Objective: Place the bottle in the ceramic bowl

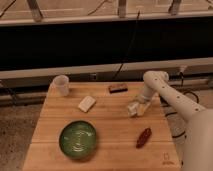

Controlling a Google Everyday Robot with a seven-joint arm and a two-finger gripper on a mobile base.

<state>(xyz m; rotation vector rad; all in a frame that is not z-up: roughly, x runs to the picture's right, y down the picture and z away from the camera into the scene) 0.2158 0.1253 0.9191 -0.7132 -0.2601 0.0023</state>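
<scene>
The bottle point(132, 108), small and whitish, lies on the right half of the wooden table point(110, 125). My gripper point(138, 107) is down right at it, hanging from the white arm point(165, 92) that reaches in from the right. The gripper's body covers part of the bottle. The ceramic bowl point(78, 140), dark green with a shiny patterned inside, sits near the table's front left, well apart from the gripper.
A translucent white cup point(61, 85) stands at the back left corner. A cream block point(86, 103) lies behind the bowl. A dark brown bar point(118, 88) sits at the back edge, and a reddish-brown object point(144, 137) lies front right.
</scene>
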